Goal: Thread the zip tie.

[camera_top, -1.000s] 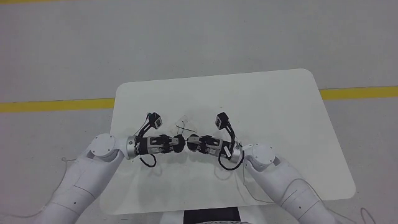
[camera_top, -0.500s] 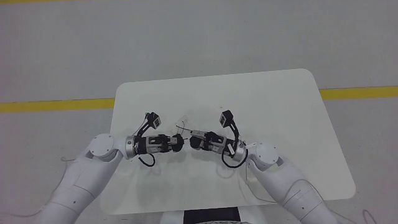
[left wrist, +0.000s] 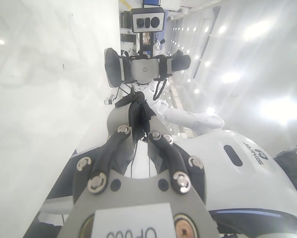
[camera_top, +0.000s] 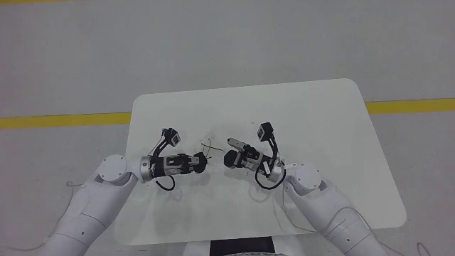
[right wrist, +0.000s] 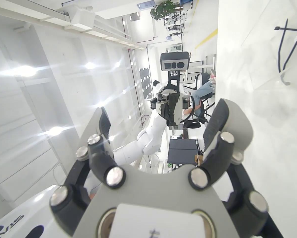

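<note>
Zip tie [left wrist: 138, 110], black and bunched, is seen in the left wrist view clamped between the closed fingers of the left tool [left wrist: 136, 125]. The right tool [left wrist: 144, 68] is seen facing it from just beyond, with its fingers spread wide. In the right wrist view the two fingers of the right tool [right wrist: 161, 115] are shown wide apart, the left tool [right wrist: 172, 111] is seen farther off between them, and loose zip ties [right wrist: 286, 48] are seen lying crossed to one side. In the top view both tools are found tip to tip with a small gap between them, over the middle of the white bench [camera_top: 320, 114] and somewhat nearer its left edge than its right. The loose zip ties [camera_top: 209, 144] are laid on the bench just beyond that gap, toward the far edge.
</note>
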